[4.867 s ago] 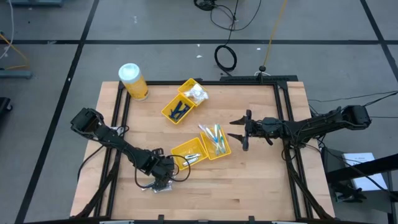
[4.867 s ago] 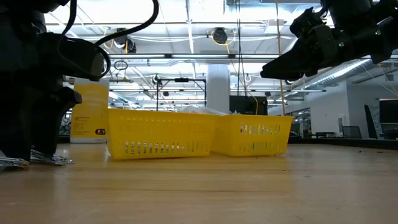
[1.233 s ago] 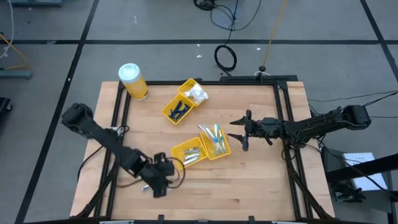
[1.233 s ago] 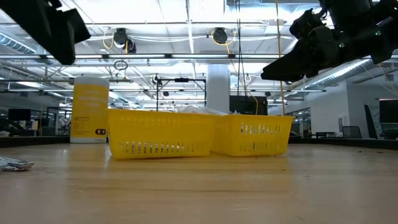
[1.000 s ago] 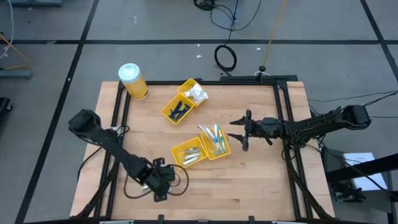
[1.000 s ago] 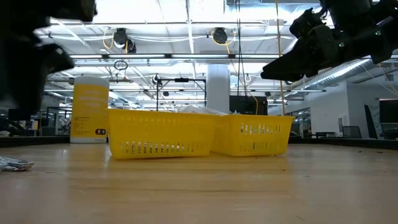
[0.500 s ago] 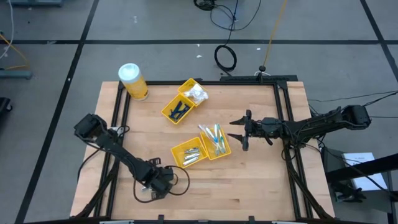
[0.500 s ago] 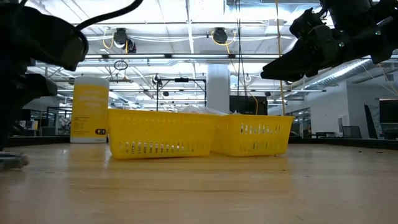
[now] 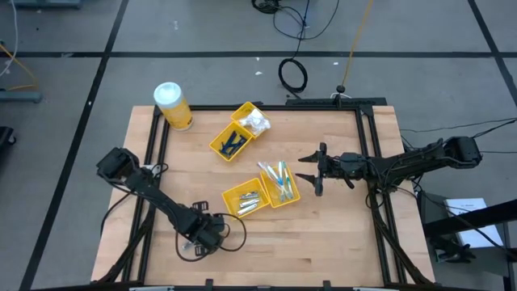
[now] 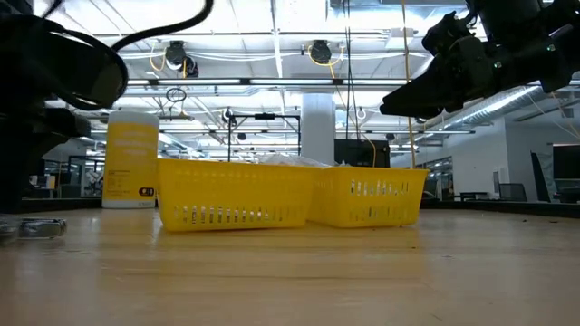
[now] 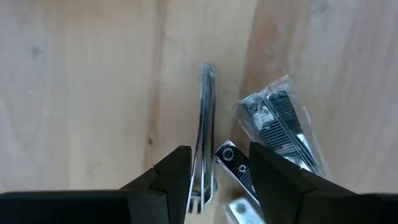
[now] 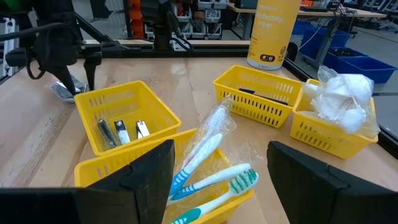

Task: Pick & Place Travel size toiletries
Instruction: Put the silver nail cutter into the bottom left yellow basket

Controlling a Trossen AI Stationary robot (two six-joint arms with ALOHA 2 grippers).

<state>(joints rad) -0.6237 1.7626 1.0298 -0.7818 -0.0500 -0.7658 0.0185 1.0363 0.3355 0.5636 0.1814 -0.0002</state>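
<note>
My left gripper (image 11: pixel 214 180) is down at the table (image 9: pixel 339 234), its jaws partly open and straddling a silver nail clipper (image 11: pixel 205 134) that lies on its edge between my fingers (image 11: pixel 171 177). I cannot tell whether the pads press on it yet or only bracket it. I stand this way because the clipper is thin and flat, so taking it edge-on gives the pads two sides to bear against. A second clipper (image 11: pixel 235 167) lies just beside my far finger, and a clear-wrapped pair (image 11: pixel 283 127) lies just beyond that, so I have little spare room on that side; the other side is bare wood. In the high view my left gripper (image 9: pixel 202 234) sits near the table's front edge, with the tray of clippers (image 9: pixel 246 200) close by, up and to my right, so a short lift should reach it.

My right gripper (image 9: pixel 311 174) hangs open and empty, beside the toothbrush tray (image 9: pixel 284 184), waiting.
</note>
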